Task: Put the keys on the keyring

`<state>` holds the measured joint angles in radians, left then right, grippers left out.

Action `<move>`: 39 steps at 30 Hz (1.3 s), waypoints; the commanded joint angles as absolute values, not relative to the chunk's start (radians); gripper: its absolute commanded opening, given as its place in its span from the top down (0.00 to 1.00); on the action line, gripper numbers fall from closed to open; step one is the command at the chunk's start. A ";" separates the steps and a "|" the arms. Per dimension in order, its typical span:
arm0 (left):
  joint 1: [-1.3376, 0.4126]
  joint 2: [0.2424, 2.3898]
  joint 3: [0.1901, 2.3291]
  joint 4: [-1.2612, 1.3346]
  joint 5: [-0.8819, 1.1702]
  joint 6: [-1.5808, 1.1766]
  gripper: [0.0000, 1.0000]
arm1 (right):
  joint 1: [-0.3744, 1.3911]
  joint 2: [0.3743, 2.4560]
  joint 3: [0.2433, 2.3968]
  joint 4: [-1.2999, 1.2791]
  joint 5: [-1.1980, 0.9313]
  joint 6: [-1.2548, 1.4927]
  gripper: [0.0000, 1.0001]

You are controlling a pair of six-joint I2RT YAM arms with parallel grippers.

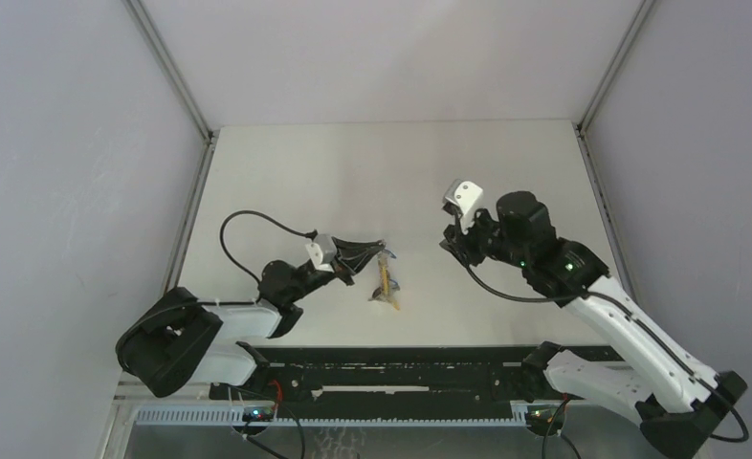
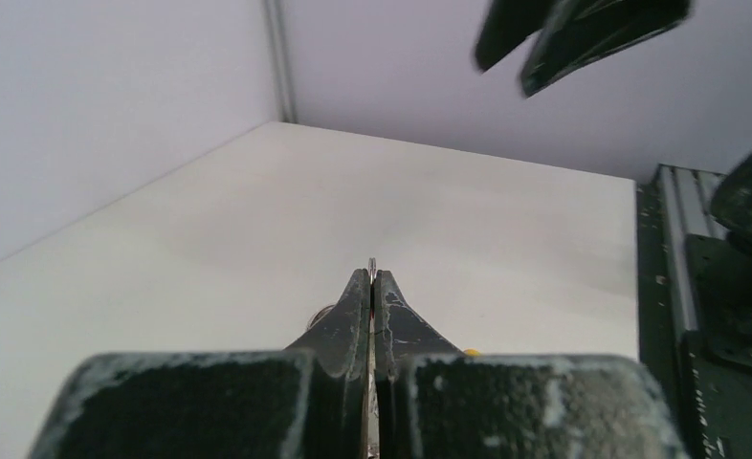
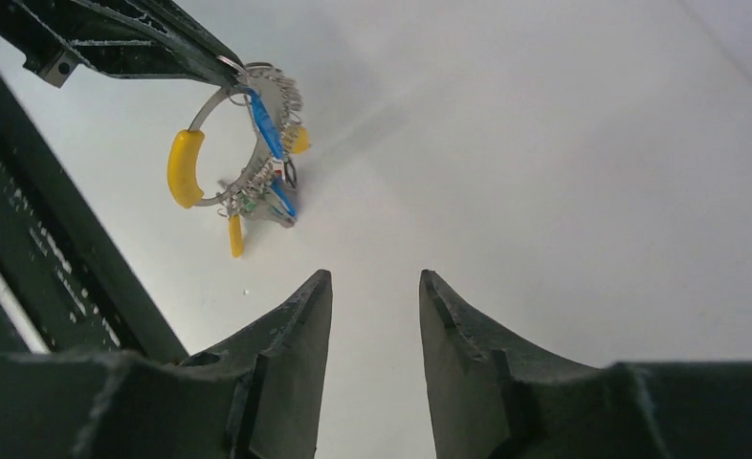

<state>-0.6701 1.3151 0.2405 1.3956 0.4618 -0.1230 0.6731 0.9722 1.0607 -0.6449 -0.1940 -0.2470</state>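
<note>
Black rail (image 1: 401, 361): runs along the near edge of the bench (image 1: 401, 172), between the two arm bases.
Left jaws: clenched on the top of the keyring's grey wire. A sliver of metal shows between the tips in the left wrist view.
Keyring (image 1: 385, 280): near the middle of the bench, held upright, with its yellow curved section (image 3: 185, 168) on one side. Whether its lowest part touches the bench I cannot tell.
Keys (image 3: 265, 124): blue, yellow, green and red heads cluster along the loop, apparently threaded on. No loose one shows.
Handling: light, stiff, slick metal, I judge. The dangling keys will likely swing. Bare wire clear of the yellow sleeve looks the surest place to pinch.
Right jaws: released and holding nothing, hovering to the right and a little farther off, well apart from the loop.
Far: bare bench, then the grey walls (image 1: 372, 57).
</note>
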 commanded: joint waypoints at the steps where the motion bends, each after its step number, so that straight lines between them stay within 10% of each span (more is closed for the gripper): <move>1: -0.629 1.283 0.212 1.467 0.338 -0.166 1.00 | 0.654 0.865 1.009 -0.546 -0.087 -0.157 0.60; 9: -0.607 1.138 0.282 1.019 0.128 -0.120 1.00 | 0.580 0.763 0.952 -0.583 -0.016 -0.024 0.36; 12: -0.606 1.136 0.340 0.852 0.067 -0.106 1.00 | 0.574 0.730 0.947 -0.604 0.004 -0.011 0.01; 28: -0.607 1.613 0.885 0.271 0.062 -0.208 0.85 | 0.575 0.402 0.804 -0.511 0.252 0.094 0.00; 34: -0.607 1.598 0.918 0.240 -0.014 -0.268 0.61 | 0.577 0.369 0.797 -0.519 0.279 0.093 0.00; 39: -0.604 1.431 0.885 0.155 -0.125 -0.252 0.21 | 0.577 0.365 0.795 -0.511 0.286 0.090 0.00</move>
